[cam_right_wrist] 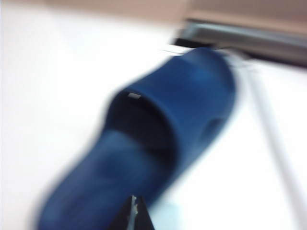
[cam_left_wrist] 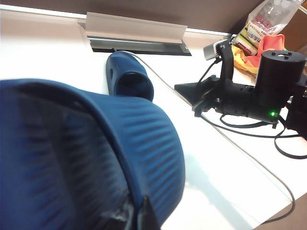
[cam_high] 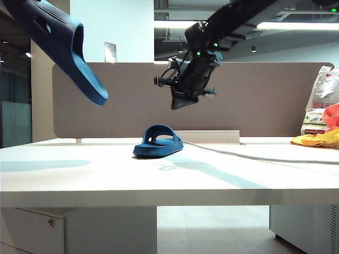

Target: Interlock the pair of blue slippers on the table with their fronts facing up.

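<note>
Exterior view: raised slipper (cam_high: 63, 45) upper left, grasped by left tool (cam_left_wrist: 139, 215); right tool (cam_high: 181, 100) clenched, empty, centre, above desk (cam_high: 106, 180) slipper (cam_high: 158, 142). Probably light, flexible rubber; best gripped by strap.

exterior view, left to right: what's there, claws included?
Left claw, off frame and shut on the raised slipper → slipper on the table → right claw, shut and empty, above that slipper → white cable → printed bag with orange-yellow cloth.
</note>
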You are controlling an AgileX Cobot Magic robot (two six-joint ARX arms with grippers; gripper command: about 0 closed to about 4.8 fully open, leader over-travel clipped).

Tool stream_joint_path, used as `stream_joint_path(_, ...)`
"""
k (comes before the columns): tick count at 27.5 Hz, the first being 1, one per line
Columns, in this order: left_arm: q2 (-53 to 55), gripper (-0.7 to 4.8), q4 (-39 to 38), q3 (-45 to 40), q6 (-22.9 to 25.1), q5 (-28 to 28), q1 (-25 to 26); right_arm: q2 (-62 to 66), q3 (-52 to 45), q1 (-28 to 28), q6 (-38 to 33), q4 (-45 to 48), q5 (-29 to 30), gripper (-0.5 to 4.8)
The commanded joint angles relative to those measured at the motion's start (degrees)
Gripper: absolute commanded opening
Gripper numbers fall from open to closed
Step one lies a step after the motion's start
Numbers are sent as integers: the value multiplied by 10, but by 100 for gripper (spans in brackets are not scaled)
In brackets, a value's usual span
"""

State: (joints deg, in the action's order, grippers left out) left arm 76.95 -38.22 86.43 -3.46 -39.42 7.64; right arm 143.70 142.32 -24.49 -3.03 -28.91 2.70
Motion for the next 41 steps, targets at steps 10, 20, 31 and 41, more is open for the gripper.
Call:
stream_joint_path(10, -4, -6, 21, 3, 0, -5, -1, 15, 2, -2, 186, 85, -146, 92)
stream_joint_path(20, -3, -6, 21, 3, 1, -5, -1, 65, 2, -3, 216, 111, -148, 247)
stream_joint_path(31, -3, -6, 21, 3, 3, -4, -1, 80, 2, -7, 246, 182, -146, 271)
stream_joint_path(41, -3, -6, 14, 3, 5, -4, -1, 113, 2, -12, 274, 242, -142, 271)
